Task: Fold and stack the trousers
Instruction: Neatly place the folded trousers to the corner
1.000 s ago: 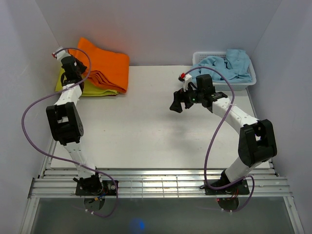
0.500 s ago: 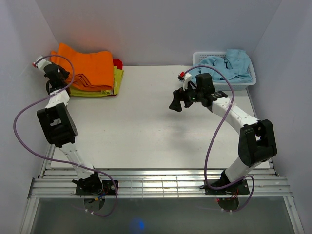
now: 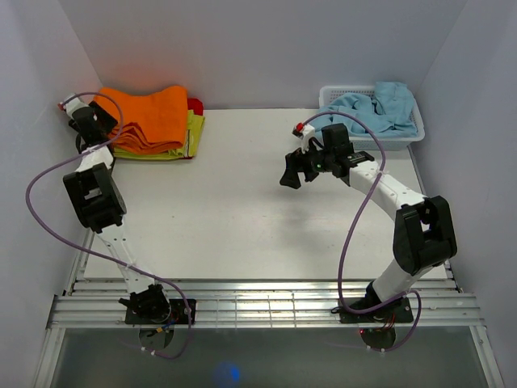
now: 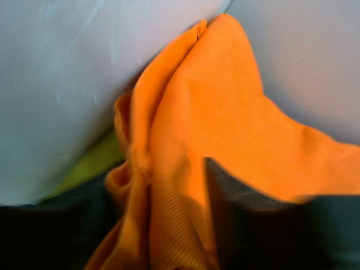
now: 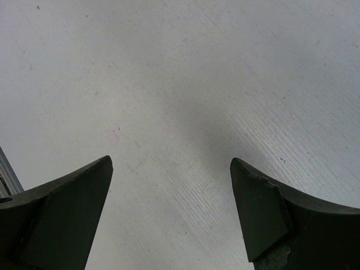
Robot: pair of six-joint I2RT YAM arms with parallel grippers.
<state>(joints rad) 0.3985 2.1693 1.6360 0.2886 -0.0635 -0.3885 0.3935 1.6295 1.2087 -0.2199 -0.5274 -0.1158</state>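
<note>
Where the white table [image 3: 234, 210] meets the far left corner of the enclosure, the bright orange fabric trousers [image 3: 149, 113] lie folded into a thick rectangular bundle, resting on top of a flat yellow-green cloth [image 3: 192, 133] whose edge shows along the bundle's right and near sides. A small piece of red fabric [image 3: 195, 104] peeks out behind the bundle's far right corner. The left gripper [image 3: 87, 123] sits at the left end of the pile, close to the side wall, and its wrist view shows the two dark fingers [image 4: 56, 230] opening around a bunched fold of the orange trousers [image 4: 225, 124], which rises to a peak against the pale walls [image 4: 56, 67]; a sliver of the yellow-green cloth [image 4: 90, 166] shows low on the left there. The right gripper [image 3: 291, 171] hovers over the bare middle of the table, well apart from the pile, with its dark fingers [image 5: 67, 214] spread wide and nothing between them, only the scratched white surface [image 5: 169, 84] below. At the far right corner stands a white plastic basket [image 3: 380, 138] holding a crumpled light blue garment [image 3: 371, 105] that spills over its rim.
</note>
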